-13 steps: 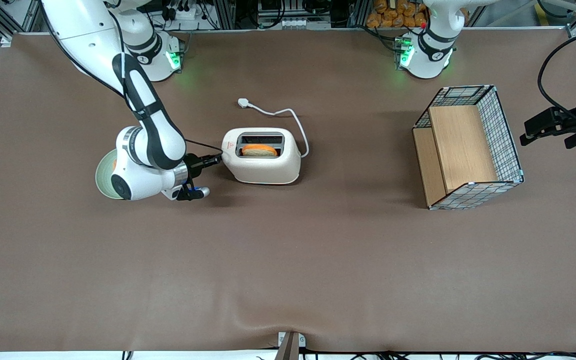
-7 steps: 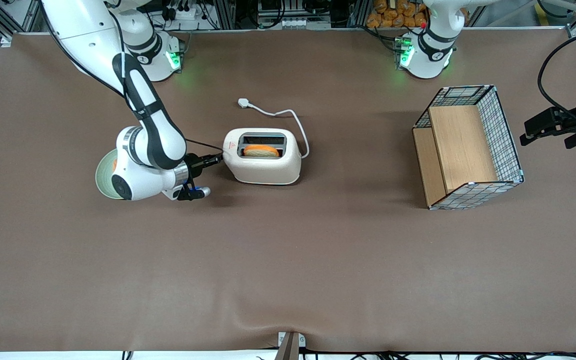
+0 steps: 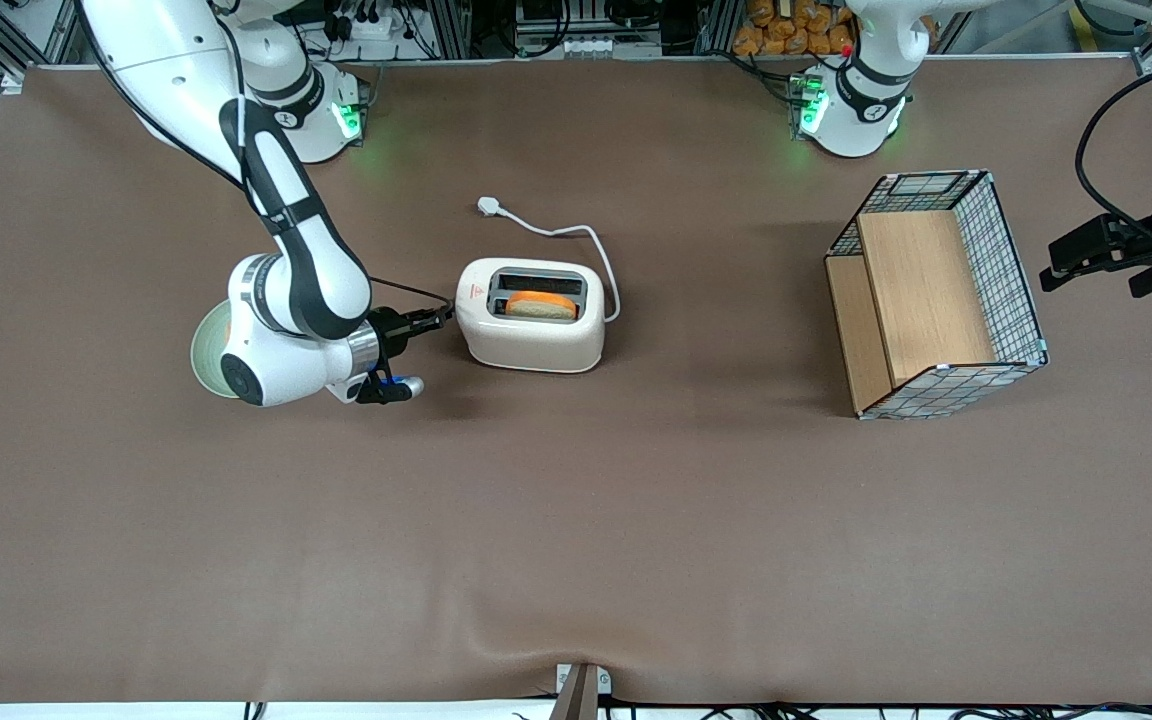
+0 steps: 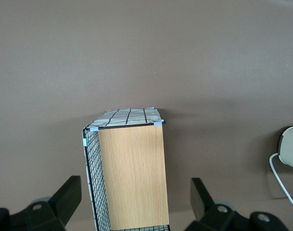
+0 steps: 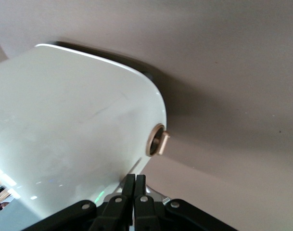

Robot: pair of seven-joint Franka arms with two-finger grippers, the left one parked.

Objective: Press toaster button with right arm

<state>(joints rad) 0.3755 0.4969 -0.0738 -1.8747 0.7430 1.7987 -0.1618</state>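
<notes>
The toaster (image 3: 533, 315) has slid toward the parked arm's end; the pinched-together claw (image 3: 443, 316) stays at its end wall.

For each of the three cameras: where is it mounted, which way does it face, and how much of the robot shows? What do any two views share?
Front: high, looking down on the table; right arm, gripper at the toaster, basket.
Left wrist: looks down on the basket; black finger mounts show.
Right wrist: close on the toaster and button; shut gripper.
Shared: the toaster in all three; the basket in two.
</notes>
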